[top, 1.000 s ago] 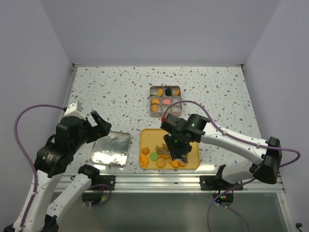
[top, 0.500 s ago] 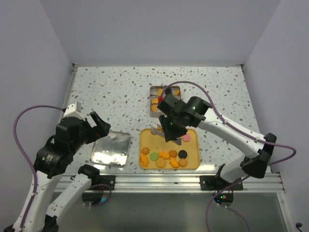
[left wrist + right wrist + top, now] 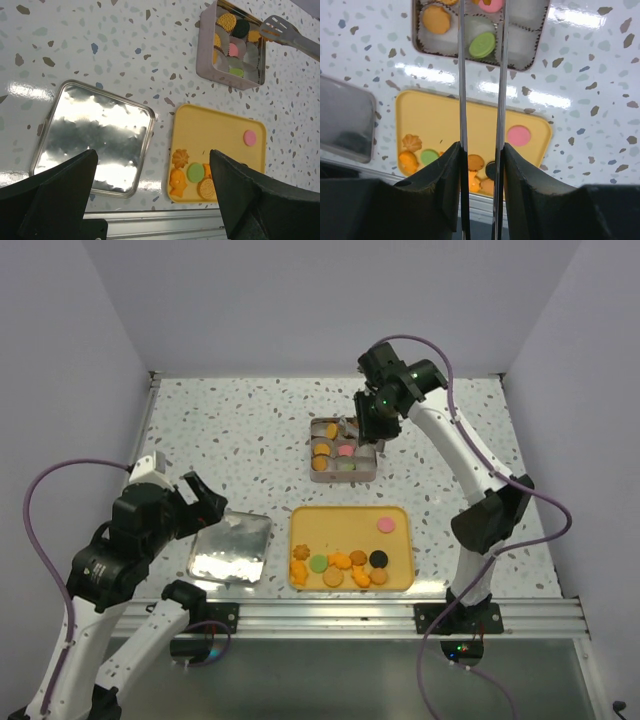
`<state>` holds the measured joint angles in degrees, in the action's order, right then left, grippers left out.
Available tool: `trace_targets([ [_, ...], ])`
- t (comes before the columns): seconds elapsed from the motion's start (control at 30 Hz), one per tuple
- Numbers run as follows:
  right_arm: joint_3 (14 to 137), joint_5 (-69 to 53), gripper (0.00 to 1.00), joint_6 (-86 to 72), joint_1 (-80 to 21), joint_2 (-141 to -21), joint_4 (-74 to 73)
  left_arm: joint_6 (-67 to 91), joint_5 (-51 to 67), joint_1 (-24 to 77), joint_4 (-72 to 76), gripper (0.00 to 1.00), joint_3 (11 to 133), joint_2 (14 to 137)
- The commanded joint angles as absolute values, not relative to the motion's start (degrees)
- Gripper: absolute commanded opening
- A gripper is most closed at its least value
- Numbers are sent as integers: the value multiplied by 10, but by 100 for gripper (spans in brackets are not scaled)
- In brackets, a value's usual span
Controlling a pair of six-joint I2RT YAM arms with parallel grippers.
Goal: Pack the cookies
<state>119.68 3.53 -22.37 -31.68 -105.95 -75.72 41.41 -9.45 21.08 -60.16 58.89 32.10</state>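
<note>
Several cookies, orange ones plus a green and a black disc, lie along the near edge of the yellow tray; a pink disc lies apart. More cookies fill paper cups in the small metal box. My right gripper is shut on metal tongs, with their tips over the box's far side. An orange cookie shows at the tips; whether it is held I cannot tell. My left gripper is open and empty over the lid's left edge.
A shiny silver lid lies flat left of the tray, also in the left wrist view. The table's metal rail runs along the near edge. White walls close in the table on three sides.
My right gripper has carried the tongs from the yellow tray up and back to the metal box. The tray's cookies now show uncovered. The left arm has not moved.
</note>
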Motion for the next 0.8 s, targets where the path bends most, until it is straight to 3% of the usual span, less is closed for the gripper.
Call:
trace_targets([
  [0.0,1236,43,34,-180,-289,-1077,-782,412,-108,214,-612,100,618,315],
  [0.43,1178,43,34,-170,-254,-1096,-746,371,-109,214,-602,100,610,329],
  [0.77,1184,50,40,-173,-250,-1118,-739,336,-92,214,-556,100,613,379],
])
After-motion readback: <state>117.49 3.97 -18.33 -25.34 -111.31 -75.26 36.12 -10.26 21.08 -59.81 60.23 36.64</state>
